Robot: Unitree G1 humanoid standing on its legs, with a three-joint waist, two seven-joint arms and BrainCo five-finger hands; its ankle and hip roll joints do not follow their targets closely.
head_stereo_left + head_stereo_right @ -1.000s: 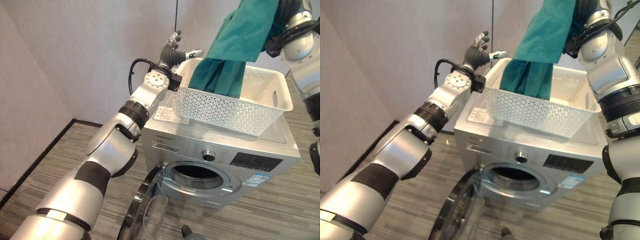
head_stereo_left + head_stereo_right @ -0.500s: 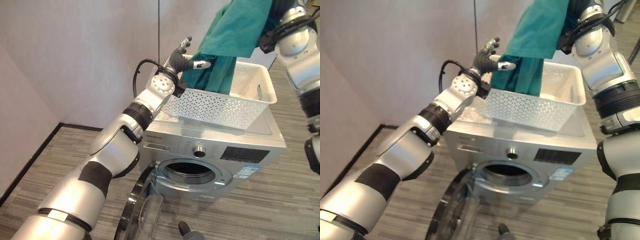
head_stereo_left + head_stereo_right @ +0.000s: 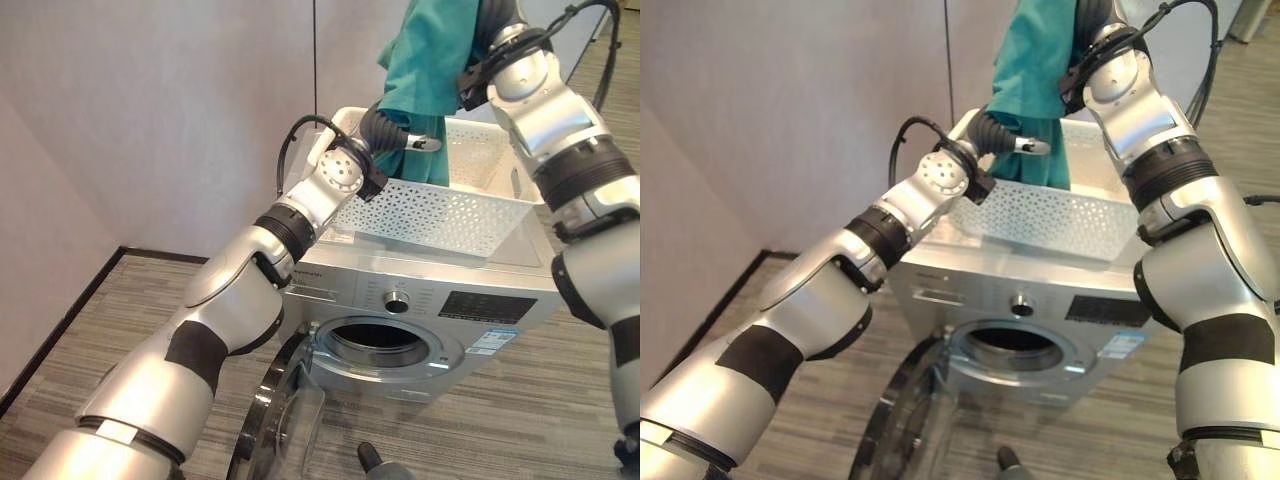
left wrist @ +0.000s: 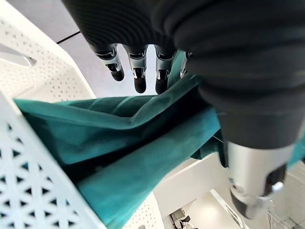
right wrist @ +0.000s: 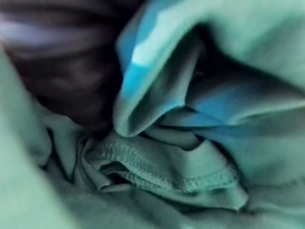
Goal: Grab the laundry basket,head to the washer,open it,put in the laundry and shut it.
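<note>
**Teal cloth lifted over the basket on the washer**

In the left eye view, the white laundry basket [image 3: 455,205] stood on top of the silver washer [image 3: 420,300], right of the frame's centre. The teal cloth [image 3: 428,60] hung from the top edge of the frame down into the basket, so its long axis ran nearly vertical. The right arm came in from the right side and rose to the top of the frame, where its hand was hidden behind the cloth. The left hand [image 3: 392,132] was at the basket's far left corner, its thumb pointing right across the cloth. The round washer door [image 3: 290,420] stood open at the lower centre.

The right eye view showed the same scene, with more of the right arm. It also showed grey striped floor [image 3: 830,420] at the lower left and a plain pale wall [image 3: 790,110] with a dark baseboard.

The left wrist view showed what the eye views did not: the left hand [image 4: 138,67] had its fingers [image 4: 139,78] straight and side by side above the folded cloth, the thumb apart from them, and the perforated basket wall at the lower left.

The right wrist view showed bunched teal cloth [image 5: 181,143] with a stitched hem very close; whether the right fingers pinched it, I cannot tell.
</note>
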